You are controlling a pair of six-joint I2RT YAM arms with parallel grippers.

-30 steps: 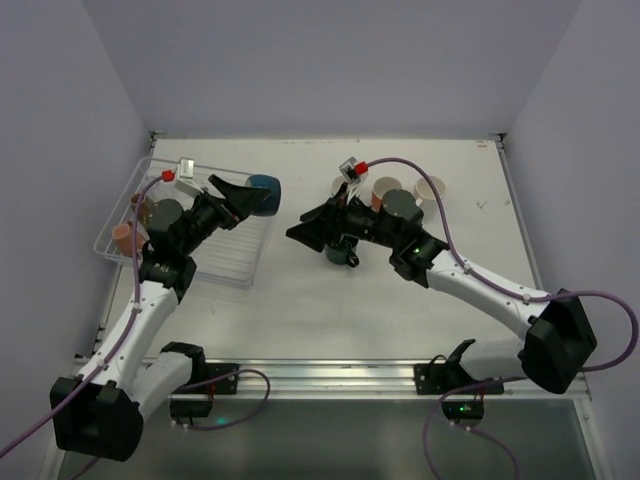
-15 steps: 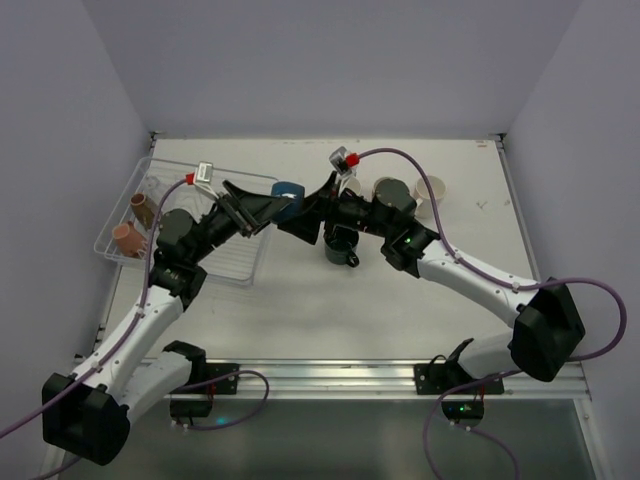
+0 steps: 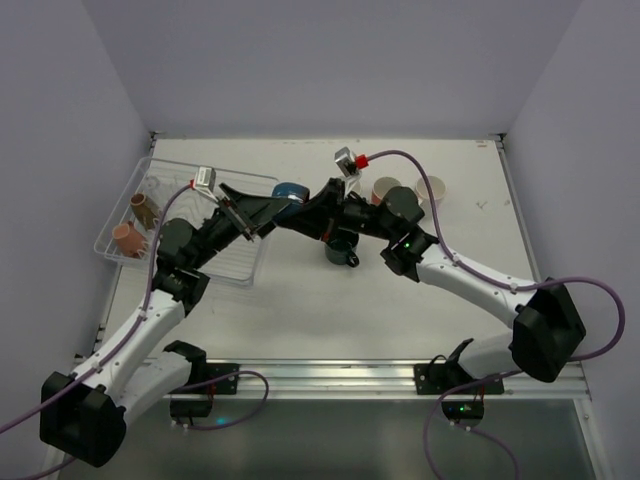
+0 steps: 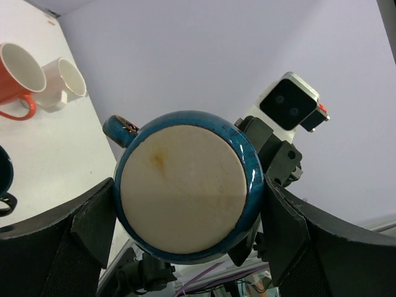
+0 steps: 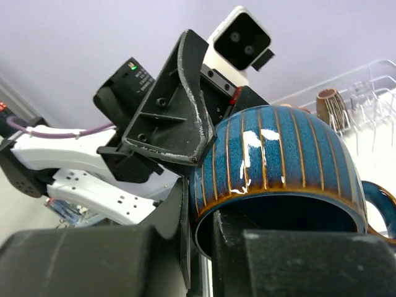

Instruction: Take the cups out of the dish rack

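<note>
Handing blue mug (image 4: 189,185) across mid-air: gripping body w/ L hand (image 4: 189,213), clamping rim w/ R hand (image 5: 204,232), prob. for placing by unloaded cups (image 3: 385,188).

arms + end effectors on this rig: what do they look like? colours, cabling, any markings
Left arm and right arm match: white links, black joints and bases. Left end effector and right end effector: black, wedge-shaped fingers. Each wrist has a white-and-grey camera and a purple cable with a red connector. No readable markings.
</note>
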